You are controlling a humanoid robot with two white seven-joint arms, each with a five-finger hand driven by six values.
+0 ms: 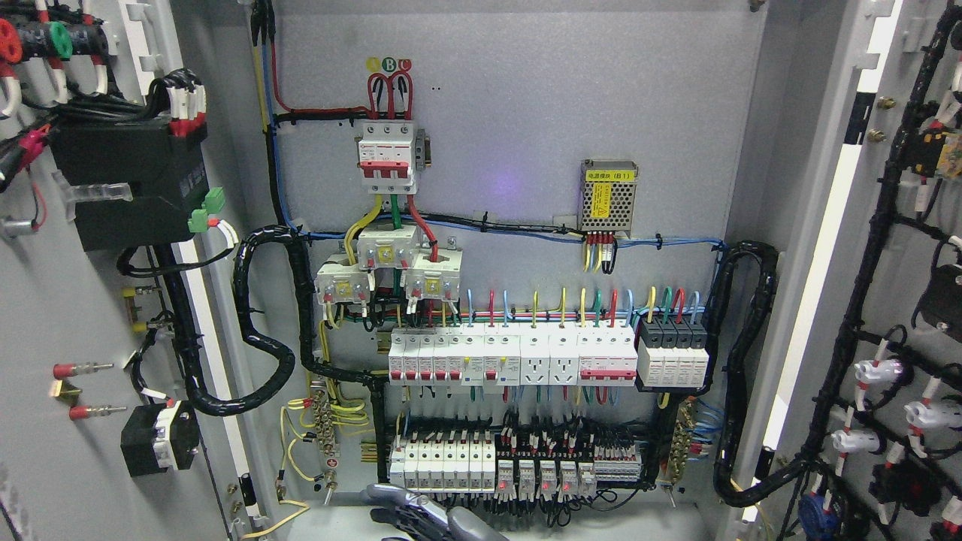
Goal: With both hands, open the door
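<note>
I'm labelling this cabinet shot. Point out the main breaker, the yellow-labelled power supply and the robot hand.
Main breaker [386, 152], head view, white front face.
Power supply [608, 197], head view, yellow label.
Hand [421, 516], head view, grey fingers at bottom edge.

Both cabinet doors stand swung open: the left door [45, 315] at the left edge, the right door [902, 300] at the right edge, with the back panel [511, 113] between them. High on the panel sits a main breaker [386, 154], with a power supply [609, 197] to its right. Below them runs a breaker row [511, 359], and under that a relay row [518, 462]. A hand [421, 515] shows at the bottom edge, before the relay row.
</note>
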